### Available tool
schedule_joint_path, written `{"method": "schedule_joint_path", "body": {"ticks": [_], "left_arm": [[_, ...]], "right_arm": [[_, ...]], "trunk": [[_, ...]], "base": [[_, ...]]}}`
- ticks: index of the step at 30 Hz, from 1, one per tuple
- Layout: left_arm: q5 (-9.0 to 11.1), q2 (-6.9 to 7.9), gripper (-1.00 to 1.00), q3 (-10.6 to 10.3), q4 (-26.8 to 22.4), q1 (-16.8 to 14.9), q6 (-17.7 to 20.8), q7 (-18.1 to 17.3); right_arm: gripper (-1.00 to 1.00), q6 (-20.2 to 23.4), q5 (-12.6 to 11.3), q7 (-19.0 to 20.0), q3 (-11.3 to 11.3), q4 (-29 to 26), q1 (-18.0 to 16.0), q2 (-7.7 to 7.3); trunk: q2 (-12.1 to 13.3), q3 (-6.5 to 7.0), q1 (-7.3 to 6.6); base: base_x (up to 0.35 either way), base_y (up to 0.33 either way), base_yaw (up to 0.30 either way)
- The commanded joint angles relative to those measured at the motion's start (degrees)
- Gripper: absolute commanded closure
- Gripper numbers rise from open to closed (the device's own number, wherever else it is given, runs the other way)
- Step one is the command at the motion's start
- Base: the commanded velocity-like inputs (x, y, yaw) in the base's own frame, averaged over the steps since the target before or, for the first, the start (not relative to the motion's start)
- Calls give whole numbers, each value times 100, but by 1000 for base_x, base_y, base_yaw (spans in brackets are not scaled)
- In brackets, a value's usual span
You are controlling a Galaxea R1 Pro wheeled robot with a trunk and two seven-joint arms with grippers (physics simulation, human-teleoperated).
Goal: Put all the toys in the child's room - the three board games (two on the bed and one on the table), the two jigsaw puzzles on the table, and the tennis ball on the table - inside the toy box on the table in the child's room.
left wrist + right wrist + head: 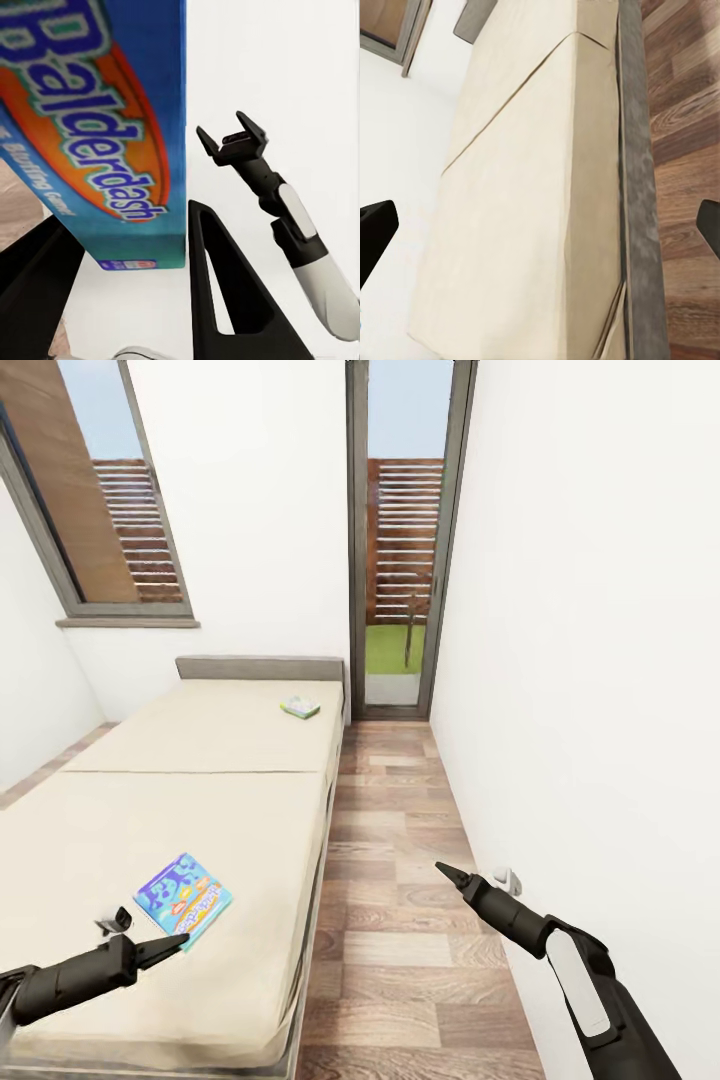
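From the head camera, the left pincer lies low over the wide cream mattress of the bed, its dark tips gripping the near corner of the thin blue printed board game box, which is held up off the mattress. The likely trouble, as I judge it, is that so thin a box lying flat gives the fingers little to get under: a closing squeeze may only push it along the mattress toward that edge and off onto the brown wood-plank floor. A second, smaller pale box with a green edge lies far beyond this pincer, near the grey padded headboard. The right pincer hangs over the floor, well apart from both boxes, and from here I cannot tell how its fingers stand. In the left wrist camera, the blue box sits between the two black fingers, its orange oval and white lettering plain and its edge close beside one finger; the fingers are closed on its two sides, holding it. The right pincer shows beyond, its short tips spread and holding nothing. In the right wrist camera, the fingertips sit wide apart at the picture's margins, with the cream mattress and floor beyond them, so that pincer is open and empty.
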Motion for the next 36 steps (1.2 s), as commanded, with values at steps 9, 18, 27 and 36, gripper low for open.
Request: {"method": "schedule_joint_path", "body": {"ticks": [9,18,27,36], "left_arm": [[-31,145,100,9,-656,-65,399,-23],[-1,246,100,32,-631,-72,417,-23],[7,258,100,29,-642,-74,663,-23],[67,421,100,32,-640,-82,896,-23]], "right_arm": [[-100,42,-20,7,-7,-8,-4,6],[-100,47,-24,7,46,-15,-4,48],[-100,56,-46,7,13,-418,-4,69],[-100,43,-39,-12,69,-536,-4,104]], "trunk": [[320,138,-176],[320,138,-176],[641,282,-352],[1002,443,-550]], "base": [[0,0,0],[0,0,0],[0,0,0],[0,0,0]]}}
